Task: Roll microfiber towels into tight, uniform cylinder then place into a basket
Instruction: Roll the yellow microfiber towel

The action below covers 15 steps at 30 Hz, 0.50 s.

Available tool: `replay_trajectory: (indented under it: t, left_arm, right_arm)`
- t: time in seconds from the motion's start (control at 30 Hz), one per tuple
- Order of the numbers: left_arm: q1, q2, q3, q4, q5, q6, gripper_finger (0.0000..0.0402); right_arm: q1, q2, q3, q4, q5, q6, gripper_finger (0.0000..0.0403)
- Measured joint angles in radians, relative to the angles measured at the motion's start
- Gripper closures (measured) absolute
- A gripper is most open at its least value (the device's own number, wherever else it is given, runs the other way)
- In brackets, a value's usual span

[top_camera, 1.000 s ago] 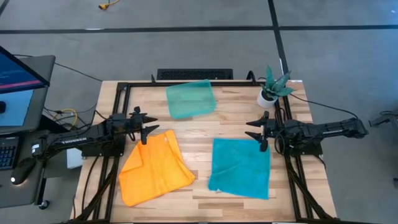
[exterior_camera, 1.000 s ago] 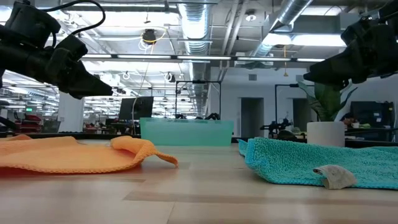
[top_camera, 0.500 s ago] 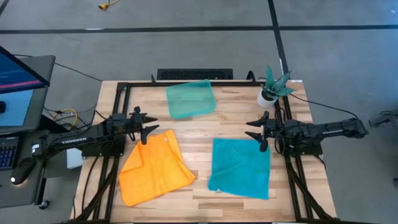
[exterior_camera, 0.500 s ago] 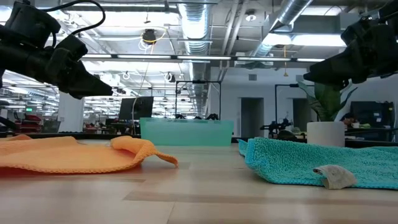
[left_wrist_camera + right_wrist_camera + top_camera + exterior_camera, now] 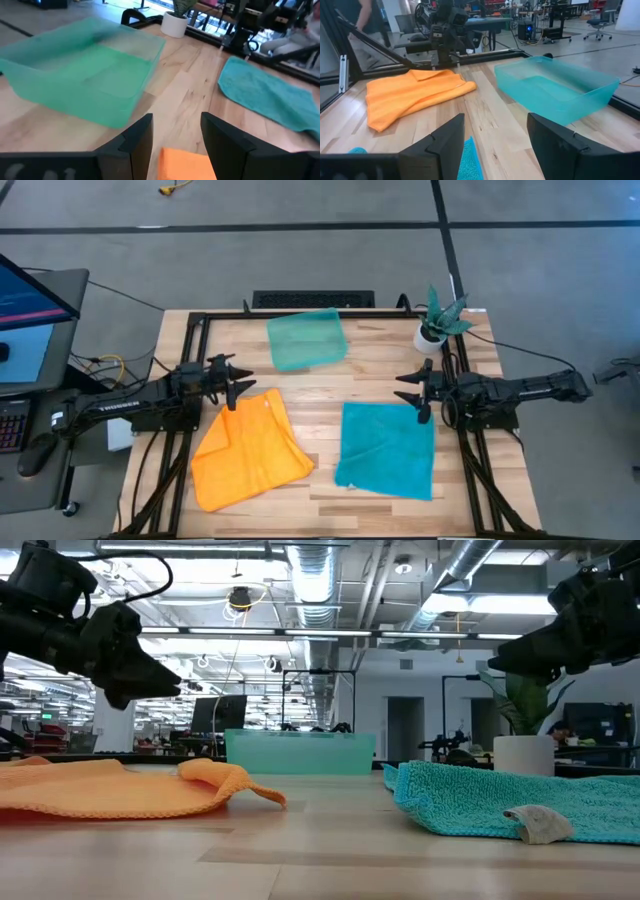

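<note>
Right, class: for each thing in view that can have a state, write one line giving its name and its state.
orange towel: unrolled, lying rumpled on the table, one edge folded over.
teal towel: unrolled, spread flat.
basket: upright, nothing in it.
left tool: open, holding nothing, above the orange towel's far edge.
right tool: open, holding nothing, above the teal towel's far edge.
potted plant: upright at the table's far right corner.

Place: a robotics lab in a large open industrial hall
Ceiling: exposed silver ducts (image 5: 312, 580) and pipes over rows of workstations
Floor: grey concrete (image 5: 300, 250) with dark seams
Rig: a wooden table (image 5: 370, 385) in a black metal frame (image 5: 200, 320), both arms mounted on it
Operator post: monitor (image 5: 30, 295) and keyboard (image 5: 12, 425) beside the table
Background: office chairs (image 5: 600, 17), a person (image 5: 367, 15) standing
</note>
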Motion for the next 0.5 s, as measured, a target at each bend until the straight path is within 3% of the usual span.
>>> replay_trajectory:
  t: [0.5]
  left_arm:
    - [-0.002,0.000,0.000,0.006,0.028,-0.077,0.0244]
  right_arm:
    - [0.000,0.000,0.000,0.000,0.000,0.000,0.0165]
